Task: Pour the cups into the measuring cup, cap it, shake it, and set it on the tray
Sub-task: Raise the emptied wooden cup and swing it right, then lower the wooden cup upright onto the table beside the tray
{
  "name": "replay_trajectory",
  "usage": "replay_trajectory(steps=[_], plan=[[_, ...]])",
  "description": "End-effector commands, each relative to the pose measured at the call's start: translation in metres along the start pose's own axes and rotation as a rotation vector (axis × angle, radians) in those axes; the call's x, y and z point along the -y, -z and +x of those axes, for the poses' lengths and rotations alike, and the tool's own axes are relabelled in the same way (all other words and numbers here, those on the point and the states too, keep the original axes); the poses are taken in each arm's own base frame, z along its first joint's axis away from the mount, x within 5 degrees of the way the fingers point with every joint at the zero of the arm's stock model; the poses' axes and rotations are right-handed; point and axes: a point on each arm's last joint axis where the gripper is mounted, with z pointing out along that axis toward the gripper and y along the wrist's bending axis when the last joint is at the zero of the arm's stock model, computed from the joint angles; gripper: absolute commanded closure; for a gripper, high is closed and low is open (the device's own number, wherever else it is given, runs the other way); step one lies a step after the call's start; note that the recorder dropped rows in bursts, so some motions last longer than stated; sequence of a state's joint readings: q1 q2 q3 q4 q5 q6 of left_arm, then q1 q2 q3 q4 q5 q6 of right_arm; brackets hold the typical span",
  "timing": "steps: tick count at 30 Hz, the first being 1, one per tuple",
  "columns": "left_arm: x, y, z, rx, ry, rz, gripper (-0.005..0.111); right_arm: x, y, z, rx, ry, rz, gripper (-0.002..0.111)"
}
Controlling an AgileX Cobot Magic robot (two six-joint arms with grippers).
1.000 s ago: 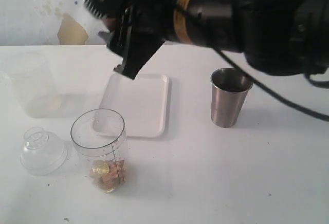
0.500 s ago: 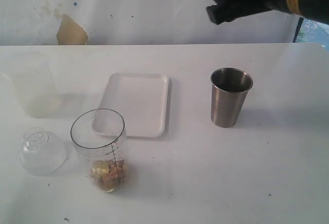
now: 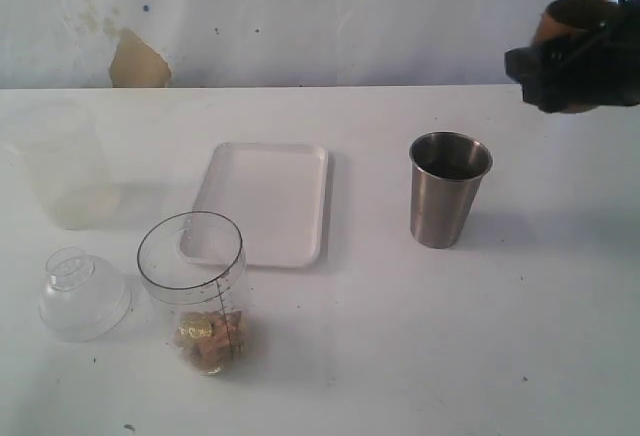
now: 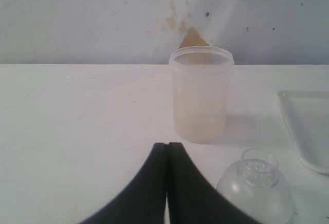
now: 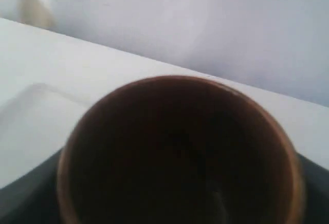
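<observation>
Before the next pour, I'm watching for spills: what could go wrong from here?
The right gripper holds the wooden cup in the air near the steel tumbler; setting it down could tip the tumbler. The domed lid sits close beside the open measuring cup; grabbing it could knock that cup.

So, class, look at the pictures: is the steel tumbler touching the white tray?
Apart. The exterior view shows the steel tumbler standing to the right of the tray, with a strip of bare table between them.
</observation>
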State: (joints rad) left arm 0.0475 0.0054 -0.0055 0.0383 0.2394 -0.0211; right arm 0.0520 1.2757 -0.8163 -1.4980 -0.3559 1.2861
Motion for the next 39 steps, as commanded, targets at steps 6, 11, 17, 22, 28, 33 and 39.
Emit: replay_trajectory(steps=[6,11,17,22,28,33,39], plan=[[0.000,0.000,0.001,0.007,-0.007,0.001,0.107,-0.046,0.026,0.035,0.405,-0.121,-0.370,0.108],[0.000,0.000,0.001,0.007,-0.007,0.001,0.107,-0.061,0.018,0.056,0.318,-0.117,-0.360,0.108],[0.000,0.000,0.001,0.007,-0.007,0.001,0.107,-0.080,-0.007,0.082,0.172,-0.030,-0.408,0.108],[0.000,0.000,0.001,0.007,-0.007,0.001,0.107,-0.084,-0.033,0.110,0.084,-0.005,-0.365,0.108],[0.000,0.000,0.001,0.007,-0.007,0.001,0.107,-0.091,-0.074,0.144,0.185,-0.039,-0.317,0.108],[0.000,0.000,0.001,0.007,-0.007,0.001,0.107,-0.090,-0.111,0.156,0.138,-0.024,-0.309,0.108],[0.000,0.000,0.001,0.007,-0.007,0.001,0.107,-0.091,-0.141,0.158,0.087,0.013,-0.352,0.108]])
